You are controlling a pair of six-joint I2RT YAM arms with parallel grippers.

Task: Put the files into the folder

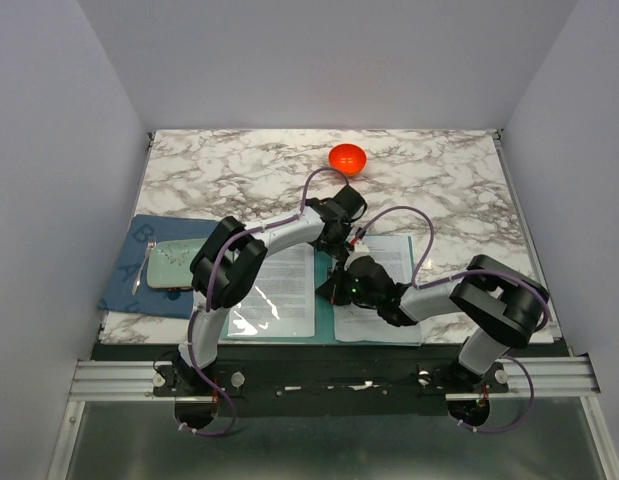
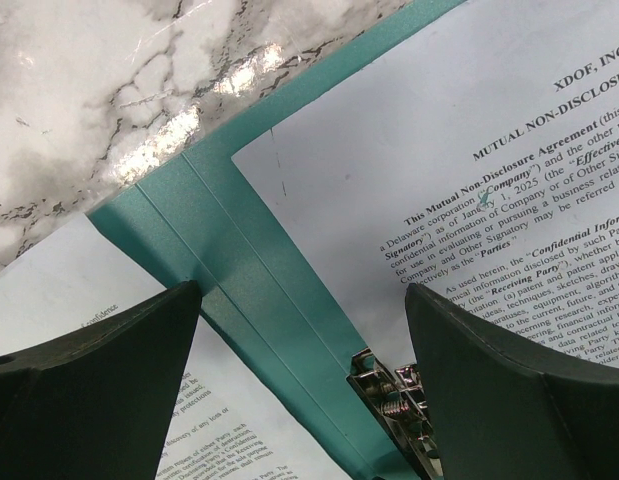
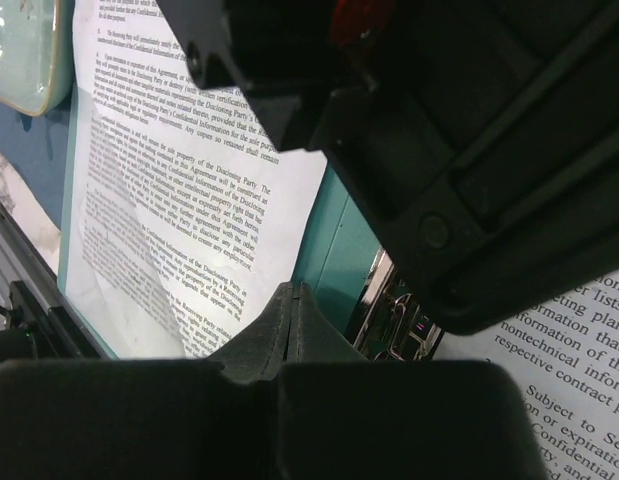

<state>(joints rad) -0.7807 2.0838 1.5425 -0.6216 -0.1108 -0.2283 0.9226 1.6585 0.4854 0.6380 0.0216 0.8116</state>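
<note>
The teal folder [image 1: 324,322] lies open at the table's front middle. One printed white file sheet [image 1: 284,285] lies on its left half and another [image 1: 389,260] on its right half. My left gripper [image 1: 339,245] hovers open over the spine [image 2: 239,260], its jaws wide apart astride it, with the metal clip [image 2: 399,400] just below and sheets on both sides [image 2: 469,150]. My right gripper [image 1: 341,288] is shut, its tips [image 3: 294,292] together with nothing seen between them, low by the left sheet's [image 3: 179,200] inner edge and the clip [image 3: 389,315]. The left arm's wrist hangs close above it.
An orange bowl [image 1: 347,158] stands at the back middle. A pale mint plate [image 1: 174,265] lies on a dark blue mat [image 1: 139,290] at the left, right beside the folder. The plate [image 3: 19,50] also shows in the right wrist view. Both arms crowd together over the spine.
</note>
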